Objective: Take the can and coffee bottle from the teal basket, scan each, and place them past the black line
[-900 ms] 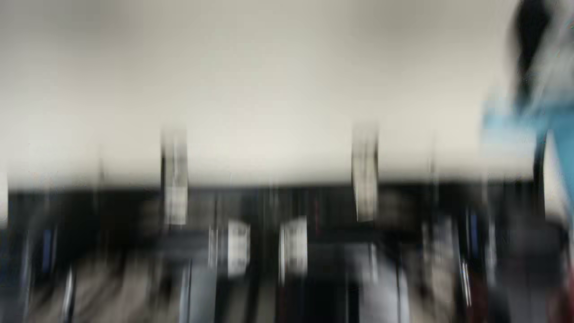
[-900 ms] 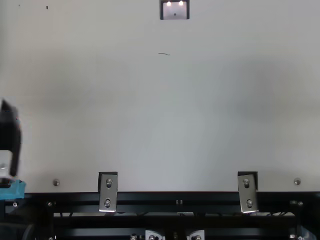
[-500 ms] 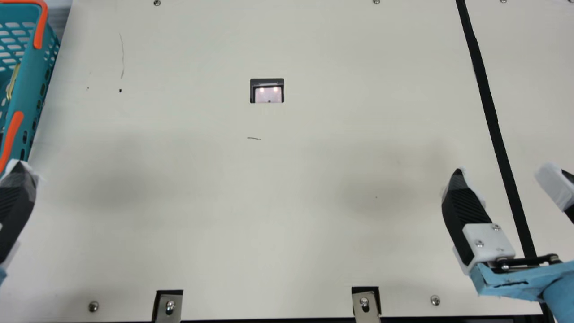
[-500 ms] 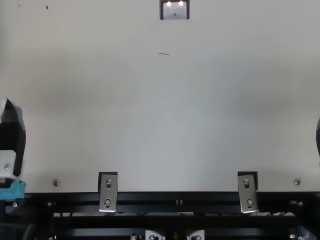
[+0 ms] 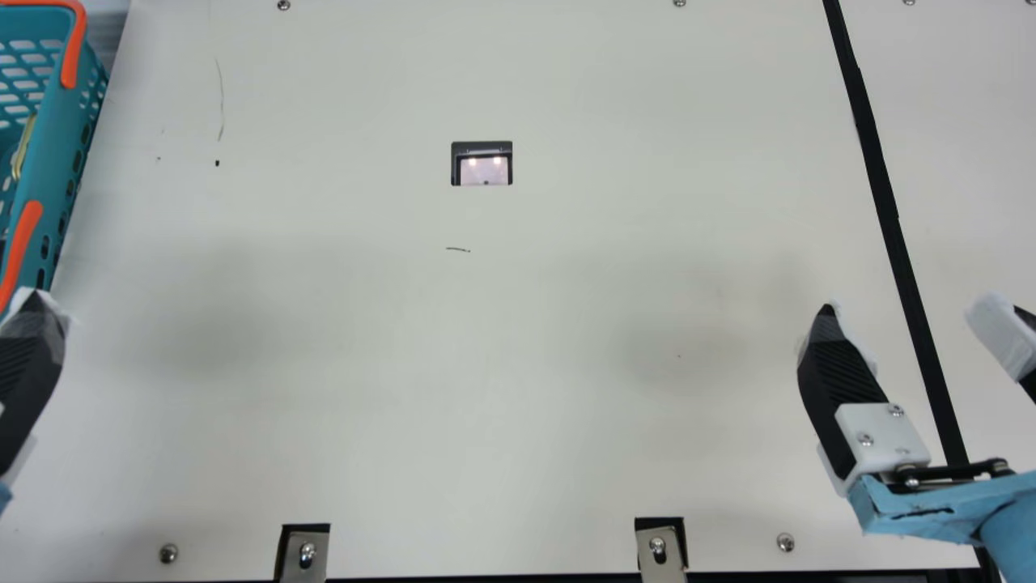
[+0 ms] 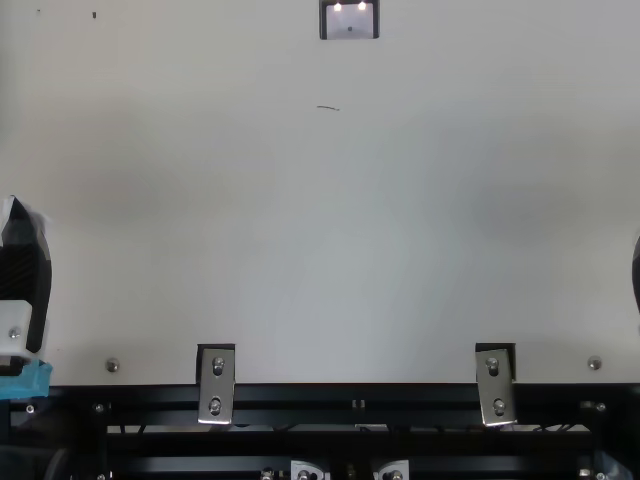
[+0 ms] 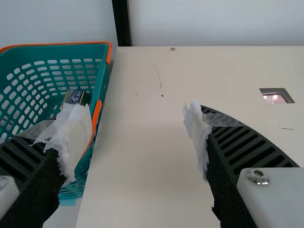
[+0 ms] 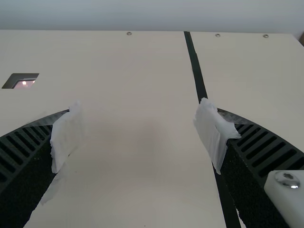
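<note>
Inside the teal basket [image 7: 47, 51], one item [image 7: 74, 96] bears small print on dark face; the left hand [image 5: 31, 364] and the right hand [image 5: 906, 306] are released, fingers wide apart.

Pale wall [image 7: 213, 21] behind cream table [image 7: 137, 166]; dark upright strip [image 7: 122, 21] beside table's corner.

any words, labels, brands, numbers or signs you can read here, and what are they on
No text can be read.
Item in the basket: pale print on a dark face, too small to read.
Table: thin marks, no letters or numbers.
</note>
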Controlling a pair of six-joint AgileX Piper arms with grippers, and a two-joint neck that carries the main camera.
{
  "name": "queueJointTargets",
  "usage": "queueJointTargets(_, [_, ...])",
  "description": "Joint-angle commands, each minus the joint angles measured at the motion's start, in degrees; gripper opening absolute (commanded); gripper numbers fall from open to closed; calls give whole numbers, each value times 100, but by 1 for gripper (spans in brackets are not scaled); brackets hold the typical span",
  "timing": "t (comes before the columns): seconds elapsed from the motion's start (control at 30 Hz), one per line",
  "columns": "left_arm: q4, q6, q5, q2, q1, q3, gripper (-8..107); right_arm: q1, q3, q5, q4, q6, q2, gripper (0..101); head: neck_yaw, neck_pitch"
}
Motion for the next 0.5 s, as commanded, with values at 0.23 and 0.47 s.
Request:
queueJointTargets(0.23, [0,0,0,0,0,0,90,0,0,0,0,0,0,101,56,-49])
queueJointTargets(0.47, [0,0,0,0,0,0,90,0,0,0,0,0,0,101,487,-4])
